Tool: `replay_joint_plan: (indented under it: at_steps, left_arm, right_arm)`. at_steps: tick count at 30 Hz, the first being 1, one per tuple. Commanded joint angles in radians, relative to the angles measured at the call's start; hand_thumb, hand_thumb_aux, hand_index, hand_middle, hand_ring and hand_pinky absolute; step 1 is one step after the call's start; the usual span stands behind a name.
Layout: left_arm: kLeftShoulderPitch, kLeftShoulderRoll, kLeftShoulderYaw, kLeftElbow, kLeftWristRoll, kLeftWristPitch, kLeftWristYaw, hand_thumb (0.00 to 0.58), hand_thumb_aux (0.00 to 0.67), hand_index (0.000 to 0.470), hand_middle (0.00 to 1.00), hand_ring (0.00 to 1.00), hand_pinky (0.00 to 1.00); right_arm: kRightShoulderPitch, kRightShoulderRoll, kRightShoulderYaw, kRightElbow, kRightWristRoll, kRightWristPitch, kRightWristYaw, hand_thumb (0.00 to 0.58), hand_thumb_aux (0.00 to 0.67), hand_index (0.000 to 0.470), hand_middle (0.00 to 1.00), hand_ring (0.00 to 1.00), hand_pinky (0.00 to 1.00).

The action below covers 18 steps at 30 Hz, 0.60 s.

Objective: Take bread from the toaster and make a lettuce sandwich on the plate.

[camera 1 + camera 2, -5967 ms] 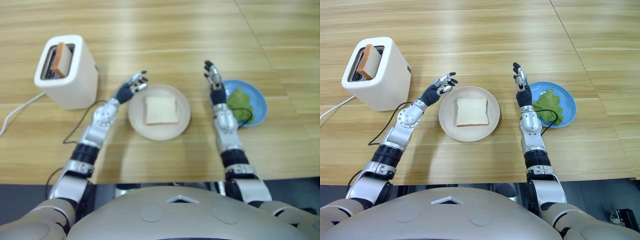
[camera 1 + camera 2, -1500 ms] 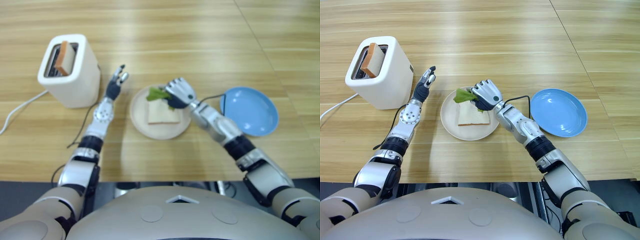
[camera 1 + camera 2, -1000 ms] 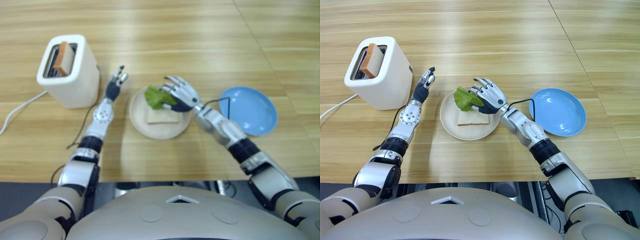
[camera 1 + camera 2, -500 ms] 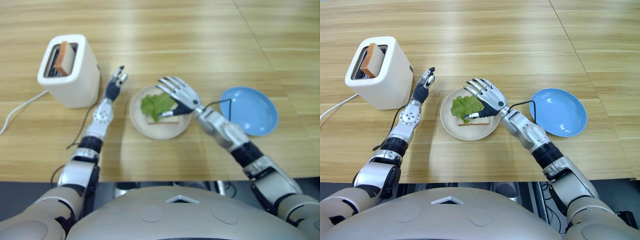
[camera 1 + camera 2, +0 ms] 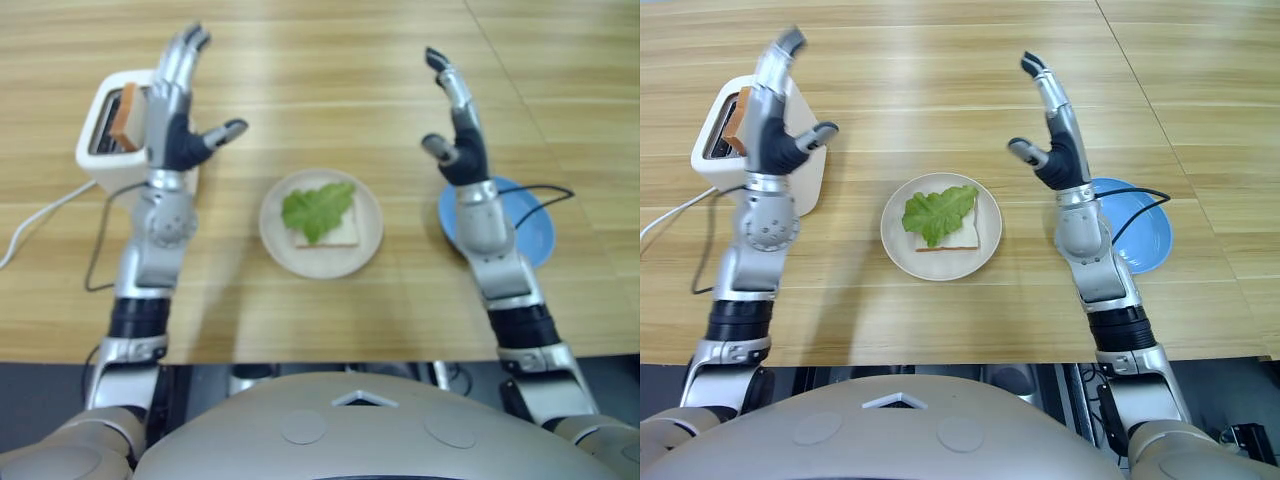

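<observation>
My left hand (image 5: 770, 138) and right hand (image 5: 1060, 150) hover empty, fingers spread; lettuce (image 5: 935, 212) lies on the bread (image 5: 965, 238) on the plate (image 5: 940, 272), and pulling the slice (image 5: 736, 120) in the toaster (image 5: 810, 180) askew could tip it.

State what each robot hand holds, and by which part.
Nothing. The left robot hand and right robot hand are both open and empty.

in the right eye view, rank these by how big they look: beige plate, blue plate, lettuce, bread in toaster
1. beige plate
2. blue plate
3. lettuce
4. bread in toaster
</observation>
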Motion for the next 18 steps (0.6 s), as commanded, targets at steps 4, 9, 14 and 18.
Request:
replay_joint_plan:
  at_steps: [4,9,14,18]
  left_arm:
    - [-0.014,0.104,0.114,0.070,0.163,0.275,-0.038,0.000,0.000,0.000,0.00,0.00,0.00]
    - [-0.053,0.156,0.089,0.274,0.199,0.380,-0.001,0.000,0.000,0.000,0.00,0.00,0.00]
    - [-0.074,0.174,0.054,0.393,0.202,0.454,0.001,0.000,0.000,0.000,0.00,0.00,0.00]
    - [-0.065,0.177,0.035,0.430,0.173,0.472,0.003,0.000,0.000,0.000,0.00,0.00,0.00]
  right_arm:
    - [0.027,0.055,-0.064,0.106,0.114,0.009,0.090,0.000,0.000,0.000,0.00,0.00,0.00]
    - [0.031,0.075,-0.077,0.126,0.104,0.004,0.110,0.000,0.000,0.000,0.00,0.00,0.00]
    - [0.029,0.089,-0.088,0.130,0.090,0.004,0.120,0.000,0.000,0.000,0.00,0.00,0.00]
    - [0.031,0.092,-0.094,0.135,0.085,0.002,0.122,0.000,0.000,0.000,0.00,0.00,0.00]
